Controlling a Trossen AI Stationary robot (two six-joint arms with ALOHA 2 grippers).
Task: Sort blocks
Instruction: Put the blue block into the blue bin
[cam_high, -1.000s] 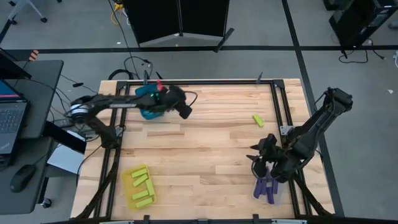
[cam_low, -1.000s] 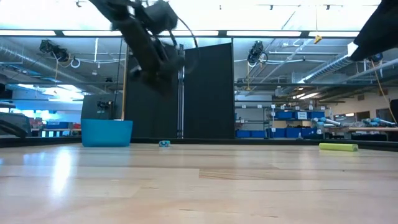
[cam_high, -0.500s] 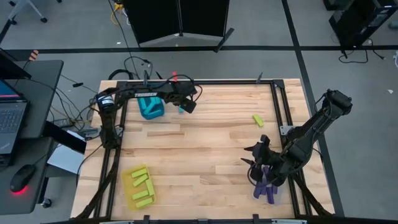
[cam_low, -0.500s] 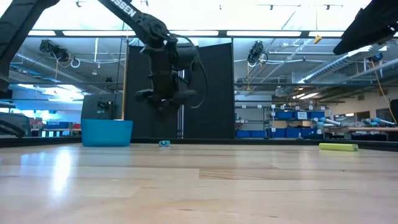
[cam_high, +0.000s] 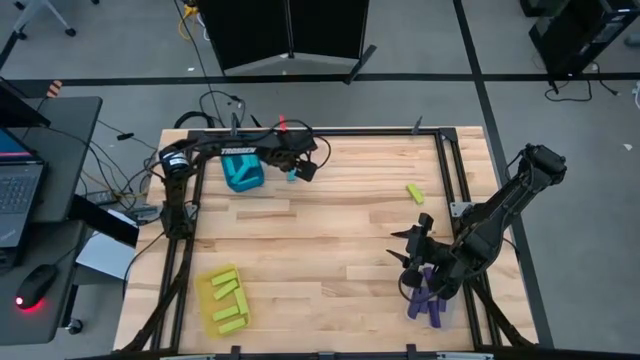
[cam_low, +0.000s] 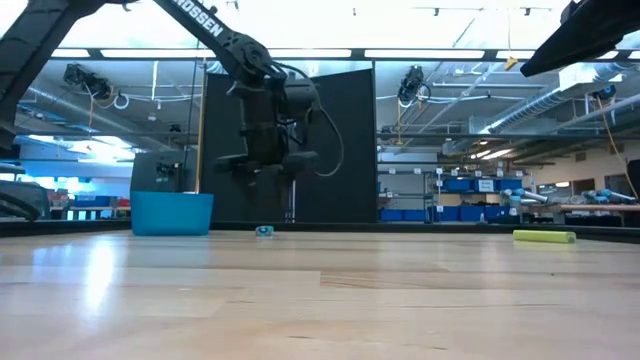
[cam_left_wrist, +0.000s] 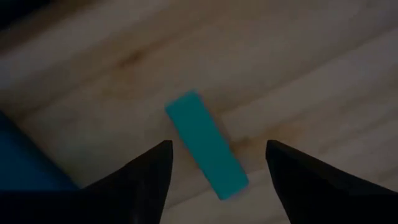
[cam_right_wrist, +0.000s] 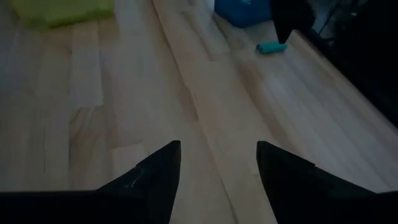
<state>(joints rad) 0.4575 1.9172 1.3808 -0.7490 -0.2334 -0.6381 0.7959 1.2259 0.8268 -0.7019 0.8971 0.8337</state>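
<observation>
Pale wood-plank tabletop (cam_high: 330, 250), grey floor (cam_high: 560, 120)

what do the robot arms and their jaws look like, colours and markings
Both arms are dark, near-black jointed links. The left arm carries white TROSSEN lettering and a looping black cable near its wrist. Each gripper, left and right, ends in two dark, tapered, pointed jaws.

Looks like a robotics lab or workshop hall. Shows in bare ceiling ducts (cam_low: 95, 85) and strip lights (cam_low: 320, 53), shelves (cam_low: 450, 195) stacked with blue bins, a black screen (cam_low: 335, 145), and a laptop desk (cam_high: 35, 190) beside the framed wooden table (cam_high: 330, 225).
</observation>
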